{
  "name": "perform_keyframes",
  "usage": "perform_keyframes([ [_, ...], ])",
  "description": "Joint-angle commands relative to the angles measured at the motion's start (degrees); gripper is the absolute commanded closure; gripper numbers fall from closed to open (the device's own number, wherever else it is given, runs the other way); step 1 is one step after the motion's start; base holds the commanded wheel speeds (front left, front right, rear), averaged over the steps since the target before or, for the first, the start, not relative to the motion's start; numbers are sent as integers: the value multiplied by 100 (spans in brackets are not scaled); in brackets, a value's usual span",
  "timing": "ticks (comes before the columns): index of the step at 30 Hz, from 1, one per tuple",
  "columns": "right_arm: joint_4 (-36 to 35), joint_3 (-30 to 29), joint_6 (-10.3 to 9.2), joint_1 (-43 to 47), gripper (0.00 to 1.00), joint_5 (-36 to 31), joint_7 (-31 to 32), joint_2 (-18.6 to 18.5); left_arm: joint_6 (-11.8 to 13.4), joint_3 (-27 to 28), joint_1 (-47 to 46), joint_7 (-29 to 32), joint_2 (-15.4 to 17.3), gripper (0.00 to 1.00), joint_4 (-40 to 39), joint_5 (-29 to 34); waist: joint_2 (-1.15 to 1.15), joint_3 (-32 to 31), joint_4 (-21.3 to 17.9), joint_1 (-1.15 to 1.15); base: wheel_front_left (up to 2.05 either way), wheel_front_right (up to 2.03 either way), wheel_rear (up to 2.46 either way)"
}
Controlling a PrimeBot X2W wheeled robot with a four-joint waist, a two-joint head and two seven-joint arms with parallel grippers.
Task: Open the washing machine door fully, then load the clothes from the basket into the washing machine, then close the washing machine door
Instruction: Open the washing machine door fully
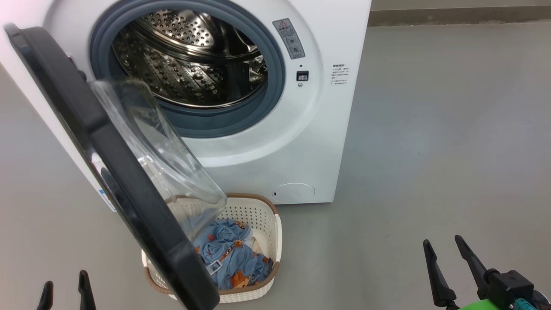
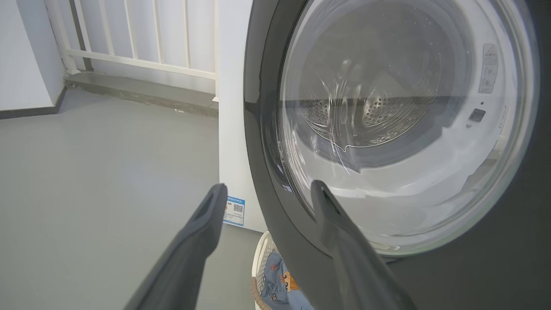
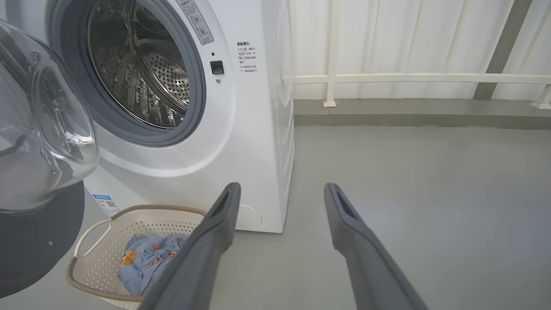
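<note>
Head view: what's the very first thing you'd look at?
The big black door, swung open, cuts across the left with its clear glass bulge. Behind it the shiny steel drum gapes at the top. On the floor below, a cream basket holds blue bear-print clothes, partly under the door.

The washing machine (image 1: 267, 146) is white with a blue-grey seal (image 1: 277, 84), a steel drum (image 1: 185, 64) dotted with holes and a blue label (image 2: 234, 211); its door (image 1: 120, 172) is glossy black around clear glass. The basket (image 1: 264, 217) is cream-white with rows of holes and a brown rim, the clothes (image 1: 228, 254) light blue printed with orange-brown bears, the floor (image 1: 430, 150) plain grey.
</note>
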Motion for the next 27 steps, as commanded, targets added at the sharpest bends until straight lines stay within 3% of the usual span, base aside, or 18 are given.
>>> perform_keyframes([
  [1,-107,117,9,-214,0,-45,-68,-95,-17,175,-80,-54,122,0,-156,45,0,-3,20,0,0,0,0],
  [12,12,105,9,-230,0,-40,-68,-97,-17,173,-96,-54,150,2,-145,33,0,-42,82,0,0,0,0],
  [13,21,108,9,-230,0,-37,-68,-95,-17,177,-95,-54,150,45,-144,23,0,-46,83,0,0,0,0],
  [14,27,110,9,-230,0,-35,-68,-94,-17,177,-96,-54,152,100,-144,12,0,-49,84,0,0,0,0],
  [27,5,37,9,-170,0,-9,-68,-57,-17,610,-168,-54,110,100,-311,-64,0,-41,127,0,0,0,0],
])
